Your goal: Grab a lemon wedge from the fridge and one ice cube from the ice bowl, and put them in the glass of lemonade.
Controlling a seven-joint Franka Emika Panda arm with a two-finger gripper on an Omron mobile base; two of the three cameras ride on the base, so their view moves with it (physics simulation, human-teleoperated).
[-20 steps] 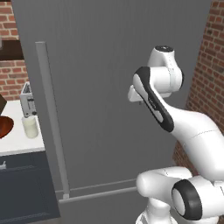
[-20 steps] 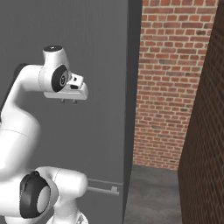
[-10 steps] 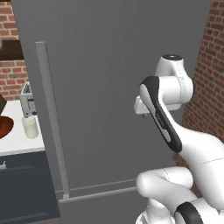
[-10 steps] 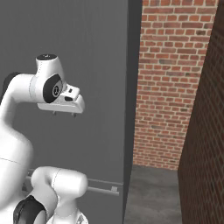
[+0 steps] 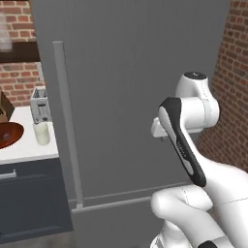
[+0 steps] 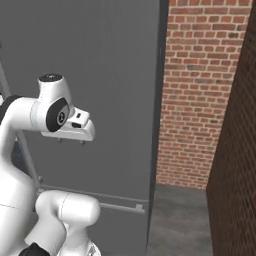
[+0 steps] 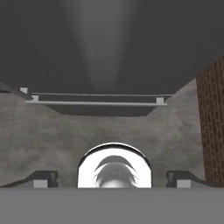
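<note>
Since the earlier pictures the arm has been lowered slightly in front of the fridge (image 5: 126, 97), and the fingers (image 7: 42, 178), then partly closed, have been spread wide apart with nothing between them. In the hand view they are pointed down at the floor in front of the fridge's lower edge.

The fridge is shut, so the lemon wedge inside cannot be seen. Its door is judged stiff and heavy; the long light-grey handle (image 5: 66, 121) near the door's bench-side edge is the place to be gripped, around the bar at mid height, and a steady pull would likely be needed. The wedge itself is judged tiny, light, soft and slippery, best pinched gently across its flat faces.

Beside the fridge, on the bench (image 5: 29, 151), the glass of lemonade (image 5: 42, 133) is set just in front of the toaster (image 5: 40, 104), with the ice bowl (image 5: 8, 134) further from the fridge at the picture's edge. Any ice cube in it cannot be made out. A brick wall (image 6: 200, 90) is close on the fridge's other side, so swing room there is limited.
</note>
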